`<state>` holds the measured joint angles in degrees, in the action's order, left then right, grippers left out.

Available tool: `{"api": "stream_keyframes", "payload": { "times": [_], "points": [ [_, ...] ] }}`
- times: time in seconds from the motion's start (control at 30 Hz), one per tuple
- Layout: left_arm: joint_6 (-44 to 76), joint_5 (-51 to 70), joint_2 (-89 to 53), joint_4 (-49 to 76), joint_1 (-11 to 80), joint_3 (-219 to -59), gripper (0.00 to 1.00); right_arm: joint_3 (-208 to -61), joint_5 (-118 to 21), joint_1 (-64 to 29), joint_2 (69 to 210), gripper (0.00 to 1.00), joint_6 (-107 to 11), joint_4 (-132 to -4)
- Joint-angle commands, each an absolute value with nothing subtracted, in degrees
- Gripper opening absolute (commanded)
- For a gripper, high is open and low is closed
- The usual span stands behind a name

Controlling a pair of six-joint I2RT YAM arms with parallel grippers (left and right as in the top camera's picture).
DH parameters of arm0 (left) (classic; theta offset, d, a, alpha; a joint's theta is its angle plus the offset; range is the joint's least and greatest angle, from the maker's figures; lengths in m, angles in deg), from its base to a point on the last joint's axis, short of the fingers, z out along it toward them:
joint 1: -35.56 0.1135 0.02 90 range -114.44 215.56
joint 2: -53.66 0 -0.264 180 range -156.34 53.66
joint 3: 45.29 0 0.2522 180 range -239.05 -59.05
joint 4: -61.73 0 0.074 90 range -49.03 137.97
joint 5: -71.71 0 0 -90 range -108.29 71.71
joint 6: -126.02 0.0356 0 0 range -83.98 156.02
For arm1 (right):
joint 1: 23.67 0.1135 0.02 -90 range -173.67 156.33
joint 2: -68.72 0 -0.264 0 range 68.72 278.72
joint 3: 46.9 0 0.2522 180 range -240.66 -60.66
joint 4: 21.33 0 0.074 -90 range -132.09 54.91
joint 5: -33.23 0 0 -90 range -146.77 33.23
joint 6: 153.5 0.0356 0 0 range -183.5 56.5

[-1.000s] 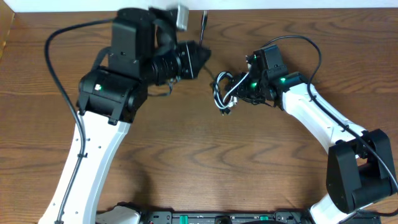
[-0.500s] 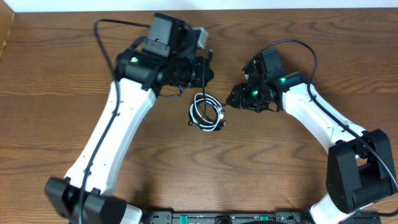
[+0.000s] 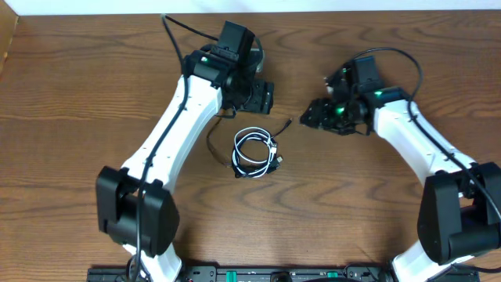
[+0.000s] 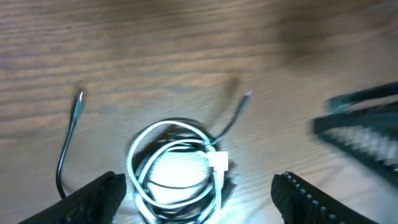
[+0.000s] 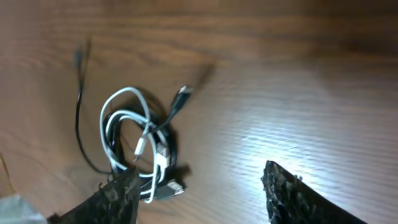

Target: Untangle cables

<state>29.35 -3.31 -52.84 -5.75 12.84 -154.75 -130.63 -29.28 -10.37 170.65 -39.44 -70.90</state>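
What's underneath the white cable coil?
The black cable has loops lying under the white cable, on the bare wooden table. Where white strands cover them, their crossings can't be made out.

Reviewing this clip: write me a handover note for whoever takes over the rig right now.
Left gripper: open, empty.
Right gripper: open, empty.
Cables: the white cable and the black cable lie looped together in one small coil on the table between the arms. Neither gripper touches them. A black tail trails out to one side.
Done: nothing separated yet.
Left: probably take one cord in each gripper and draw the loops apart.
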Motion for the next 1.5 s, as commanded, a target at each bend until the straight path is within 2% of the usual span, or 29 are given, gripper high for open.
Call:
{"api": "stream_keyframes", "payload": {
  "times": [0.0,0.23,0.4,0.8,1.0,1.47],
  "points": [
    [33.7,-5.9,-52.5,-6.6,12.8,-155.0,0.80,-130.6,-27.7,-11.1,170.1,0.61,-41.7,-71.1],
    [39.1,-5.1,-51.2,-17.7,9.4,-154.7,0.80,-130.6,-28.6,-11.1,170.1,0.67,-43.9,-71.1],
    [39.0,-5.5,-51.5,-21.2,5.7,-150.0,0.68,-130.6,-29.5,-11.4,170.1,0.68,-44.5,-71.3],
    [39.1,-3.0,-51.5,-10.1,4.8,-135.2,0.63,-130.6,-29.5,-11.5,170.1,0.68,-45.4,-72.0],
    [44.3,-0.5,-51.5,-4.2,4.8,-131.0,0.63,-130.6,-29.4,-11.5,170.1,0.68,-45.3,-72.1],
    [46.7,-0.4,-52.4,0.3,3.4,-126.9,0.63,-130.6,-25.8,-11.5,170.1,0.69,-45.3,-72.0]
  ]
}}
